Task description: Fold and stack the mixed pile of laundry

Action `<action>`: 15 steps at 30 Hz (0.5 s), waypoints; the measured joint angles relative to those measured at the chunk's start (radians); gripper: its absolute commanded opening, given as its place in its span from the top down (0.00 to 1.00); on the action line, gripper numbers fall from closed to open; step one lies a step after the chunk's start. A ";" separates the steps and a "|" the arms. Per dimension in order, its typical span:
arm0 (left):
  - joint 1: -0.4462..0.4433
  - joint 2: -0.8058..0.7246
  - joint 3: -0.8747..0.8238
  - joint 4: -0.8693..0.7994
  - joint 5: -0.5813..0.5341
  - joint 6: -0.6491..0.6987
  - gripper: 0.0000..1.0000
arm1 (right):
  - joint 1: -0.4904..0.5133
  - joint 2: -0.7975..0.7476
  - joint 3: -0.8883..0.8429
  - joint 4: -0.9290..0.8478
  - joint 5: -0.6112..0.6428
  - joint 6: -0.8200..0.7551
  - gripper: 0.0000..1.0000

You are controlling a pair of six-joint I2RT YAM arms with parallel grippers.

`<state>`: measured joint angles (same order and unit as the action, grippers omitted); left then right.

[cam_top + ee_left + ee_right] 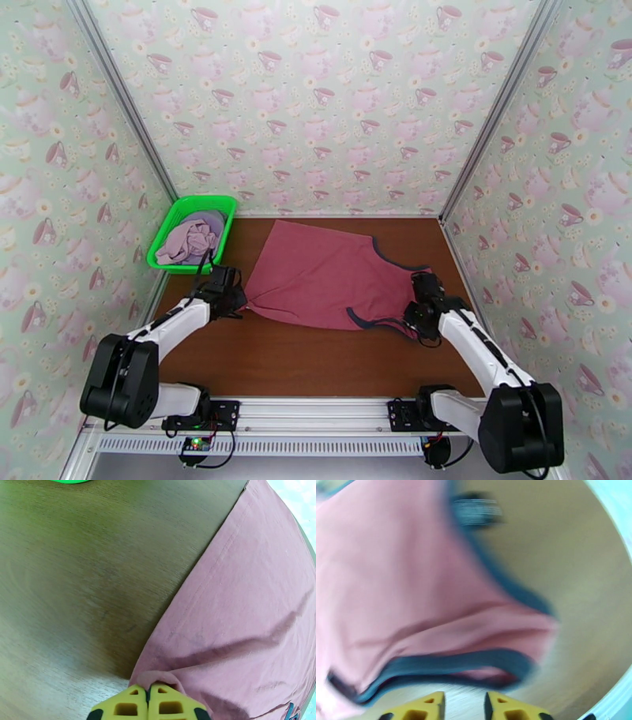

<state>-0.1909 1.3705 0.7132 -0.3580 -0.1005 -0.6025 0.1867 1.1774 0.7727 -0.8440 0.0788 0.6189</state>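
A dusty-red tank top (324,272) with dark trim lies spread flat on the brown table. My left gripper (237,304) sits at its near-left hem corner. In the left wrist view that gripper (148,699) is shut on a small pinch of the red fabric (245,610). My right gripper (412,320) is at the near-right shoulder strap. In the blurred right wrist view its fingers (464,707) stand apart with nothing between them, and the strap's dark trim (446,667) lies just ahead. Pale pink and lavender garments (189,237) are bunched in the basket.
A green mesh basket (178,217) stands at the table's back left corner, close to the left wall. Patterned walls enclose the table on three sides. Bare wood (316,359) runs between the tank top and the arm bases.
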 measured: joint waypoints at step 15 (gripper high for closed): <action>0.005 -0.002 0.001 -0.023 -0.019 0.000 1.00 | 0.325 0.449 0.227 0.246 -0.287 -0.237 0.48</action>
<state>-0.1864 1.3689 0.7143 -0.3809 -0.1196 -0.6025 0.5114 1.6264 0.9993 -0.5983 -0.2085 0.3817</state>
